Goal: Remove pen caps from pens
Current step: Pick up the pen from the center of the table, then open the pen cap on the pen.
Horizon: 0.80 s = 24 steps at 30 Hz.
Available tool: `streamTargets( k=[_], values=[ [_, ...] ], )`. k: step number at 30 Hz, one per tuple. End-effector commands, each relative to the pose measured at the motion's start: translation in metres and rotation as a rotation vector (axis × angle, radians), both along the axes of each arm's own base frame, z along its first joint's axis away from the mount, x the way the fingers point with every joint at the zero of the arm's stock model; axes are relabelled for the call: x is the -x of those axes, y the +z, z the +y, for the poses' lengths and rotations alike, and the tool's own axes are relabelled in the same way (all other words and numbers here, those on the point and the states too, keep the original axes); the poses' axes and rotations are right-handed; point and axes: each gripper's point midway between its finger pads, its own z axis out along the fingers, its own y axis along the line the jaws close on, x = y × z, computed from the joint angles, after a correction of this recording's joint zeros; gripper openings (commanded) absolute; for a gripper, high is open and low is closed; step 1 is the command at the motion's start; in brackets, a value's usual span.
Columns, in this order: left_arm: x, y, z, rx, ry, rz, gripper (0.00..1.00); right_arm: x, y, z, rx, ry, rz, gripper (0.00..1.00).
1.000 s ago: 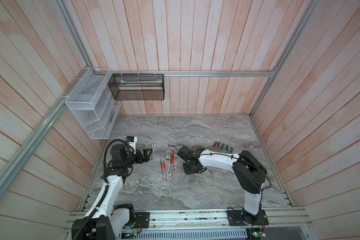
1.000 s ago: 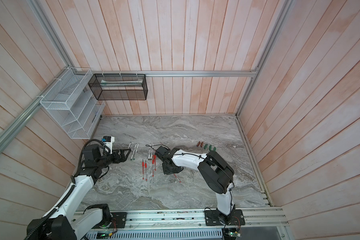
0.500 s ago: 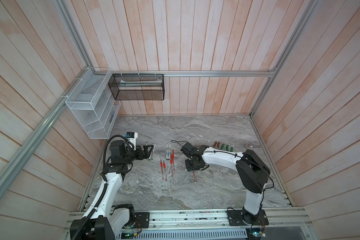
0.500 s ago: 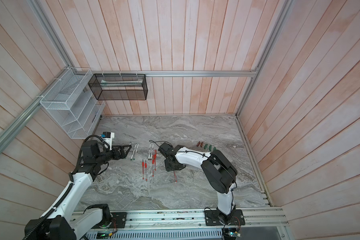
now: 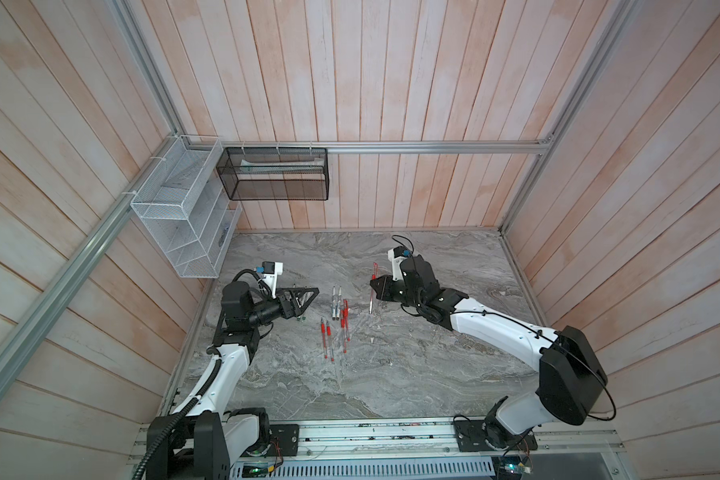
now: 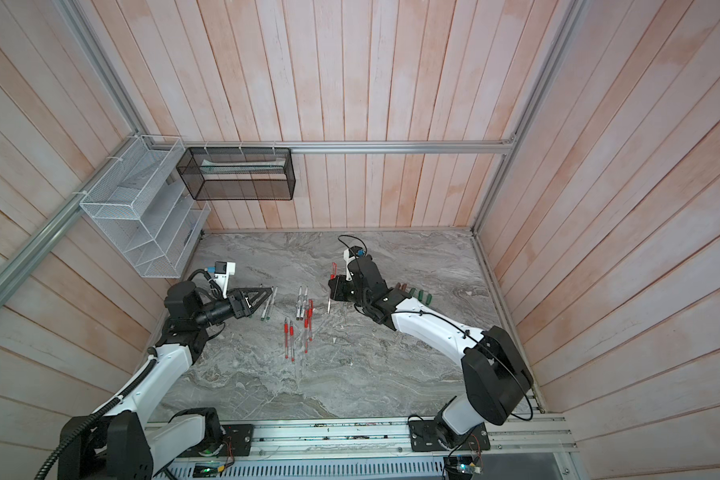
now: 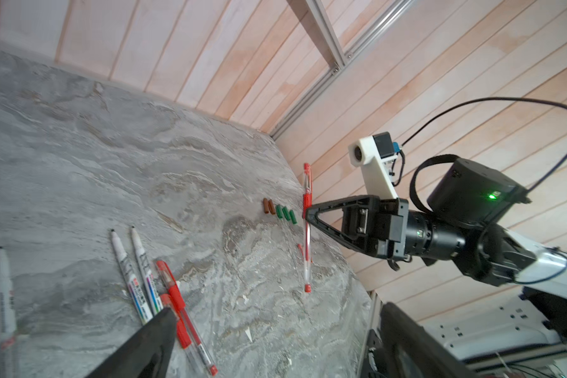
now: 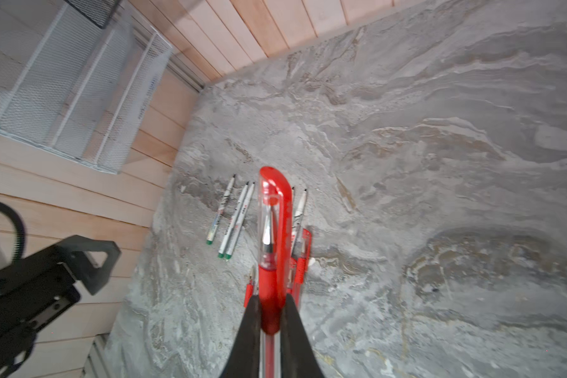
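My right gripper is shut on the red grip section of a clear pen, held upright above the table with its red clipped cap on top. To its left my left gripper hangs open and empty, pointing at the held pen. Between the two grippers, white markers and red pens lie on the marble. Brown caps and green caps sit in a row at the right, also seen in a top view as the green caps.
A white wire rack hangs on the left wall and a black mesh basket on the back wall. More markers lie under the left gripper. A metal rail runs along the table's front edge.
The right gripper has closed on the red pen and lifted it off the table, moving up and back. The left gripper has edged slightly toward it, still open.
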Motion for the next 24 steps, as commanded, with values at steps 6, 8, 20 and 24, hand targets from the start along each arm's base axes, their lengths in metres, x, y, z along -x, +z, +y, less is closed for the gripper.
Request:
streamTargets(
  k=[6, 8, 20, 24],
  values=[
    [0.012, 0.011, -0.027, 0.001, -0.158, -0.089, 0.85, 0.014, 0.066, 0.035, -0.364, 0.126, -0.155, 0.04],
    [0.012, 0.011, -0.034, -0.002, -0.183, -0.091, 0.8, 0.021, 0.071, 0.044, -0.401, 0.163, -0.169, 0.04],
    [0.014, 0.004, -0.061, 0.002, -0.269, -0.064, 0.57, 0.039, 0.059, 0.089, -0.468, 0.268, -0.107, 0.04],
    [0.009, 0.004, -0.062, -0.005, -0.265, -0.057, 0.49, 0.039, 0.065, 0.091, -0.465, 0.279, -0.126, 0.04]
  ],
)
